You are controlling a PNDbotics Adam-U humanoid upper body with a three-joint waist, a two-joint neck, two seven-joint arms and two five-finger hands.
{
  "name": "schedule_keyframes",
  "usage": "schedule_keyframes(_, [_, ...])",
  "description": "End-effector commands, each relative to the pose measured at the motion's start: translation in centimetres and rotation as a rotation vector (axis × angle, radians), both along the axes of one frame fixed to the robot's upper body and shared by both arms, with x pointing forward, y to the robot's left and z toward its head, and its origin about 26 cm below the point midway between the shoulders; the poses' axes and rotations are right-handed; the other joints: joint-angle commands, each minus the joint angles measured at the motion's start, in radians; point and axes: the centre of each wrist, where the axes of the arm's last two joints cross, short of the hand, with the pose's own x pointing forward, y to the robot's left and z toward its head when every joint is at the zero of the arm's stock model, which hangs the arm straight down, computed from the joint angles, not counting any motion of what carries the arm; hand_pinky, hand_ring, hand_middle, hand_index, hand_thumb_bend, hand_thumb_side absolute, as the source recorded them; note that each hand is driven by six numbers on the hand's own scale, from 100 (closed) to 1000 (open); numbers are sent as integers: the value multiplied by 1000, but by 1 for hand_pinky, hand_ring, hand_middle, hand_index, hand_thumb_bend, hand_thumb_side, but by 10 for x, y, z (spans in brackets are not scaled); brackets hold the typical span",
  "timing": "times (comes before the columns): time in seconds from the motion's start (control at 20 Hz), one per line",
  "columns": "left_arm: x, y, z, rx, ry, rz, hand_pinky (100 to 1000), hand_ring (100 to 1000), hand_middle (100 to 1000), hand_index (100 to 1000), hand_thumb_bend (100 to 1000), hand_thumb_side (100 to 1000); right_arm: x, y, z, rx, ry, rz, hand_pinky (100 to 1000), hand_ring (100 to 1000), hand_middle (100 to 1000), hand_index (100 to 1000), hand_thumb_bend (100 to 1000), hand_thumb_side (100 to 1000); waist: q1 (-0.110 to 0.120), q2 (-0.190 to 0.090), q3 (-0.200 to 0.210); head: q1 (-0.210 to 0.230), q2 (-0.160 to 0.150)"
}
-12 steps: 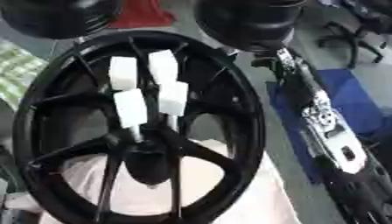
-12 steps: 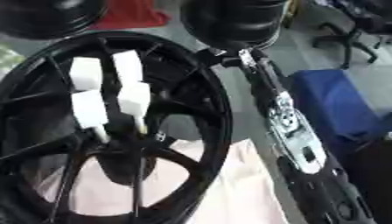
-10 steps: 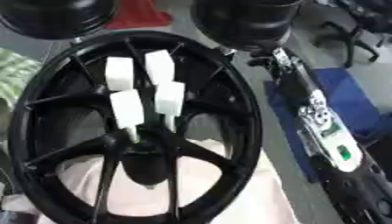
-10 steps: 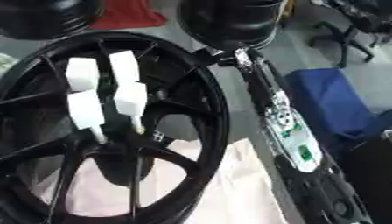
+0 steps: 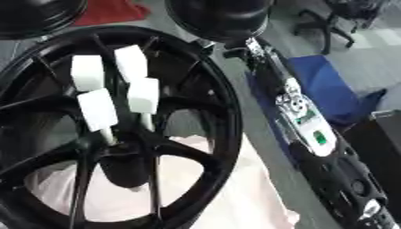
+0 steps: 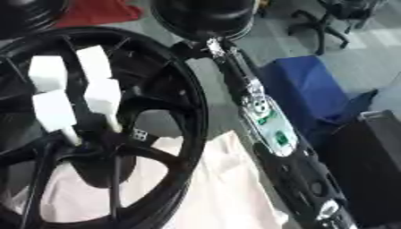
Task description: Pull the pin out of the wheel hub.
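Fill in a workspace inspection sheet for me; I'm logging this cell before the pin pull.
Surface: pink cloth under the wheel.
Job's things: black wheel lying tilted; four white-topped pins standing at its hub, none pulled.
Clutter: red item and black round parts at the far edge.
Hands: only the right seen; right arm runs along the wheel's right side.
Cables: nothing seen.
Surroundings: blue box, office chair, grey floor.

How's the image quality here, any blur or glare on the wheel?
Left eye view: soft blur throughout, the white block-shaped pin heads bright and featureless. Right eye view: equally soft, light sheen on the black spoked wheel rim.
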Motion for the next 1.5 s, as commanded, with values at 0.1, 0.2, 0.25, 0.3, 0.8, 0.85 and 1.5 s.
schedule_keyframes(0.1, [-2, 5, 6, -11, -36, 27, 772, 599, 620, 781, 421, 654, -1, -2, 14, -32, -40, 5, 1000, 723, 672, 813, 100, 768, 5, -21, 1, 30, 3])
schedule_keyframes(0.2, [-2, 6, 6, -14, -38, 38, 772, 599, 621, 781, 421, 654, -2, -2, 20, -48, -58, 14, 1000, 724, 672, 814, 100, 763, 4, -22, 1, 40, 6])
schedule_keyframes(0.25, [-2, 7, 5, -15, -38, 43, 772, 599, 621, 781, 421, 654, -2, -1, 24, -58, -69, 22, 1000, 724, 673, 814, 100, 756, 3, -22, 2, 44, 8])
schedule_keyframes(0.3, [-3, 7, 5, -17, -38, 48, 772, 599, 621, 781, 420, 654, -3, -1, 28, -70, -79, 33, 1000, 725, 674, 814, 100, 752, 2, -23, 3, 48, 9])
schedule_keyframes(0.8, [-3, 11, 4, -8, -37, 63, 778, 601, 624, 782, 415, 657, -7, -8, 78, -257, -211, 148, 993, 729, 675, 813, 100, 705, -12, -29, 7, 62, 2])
schedule_keyframes(0.85, [-3, 10, 3, -7, -37, 62, 780, 602, 625, 782, 413, 658, -7, -9, 82, -271, -222, 160, 990, 729, 675, 812, 100, 700, -13, -29, 7, 61, 2])
schedule_keyframes(1.5, [-3, 10, 4, 7, -38, 54, 783, 604, 628, 783, 405, 662, -5, -6, 132, -750, -297, 450, 938, 739, 679, 804, 100, 573, -17, -24, 14, 55, 1])
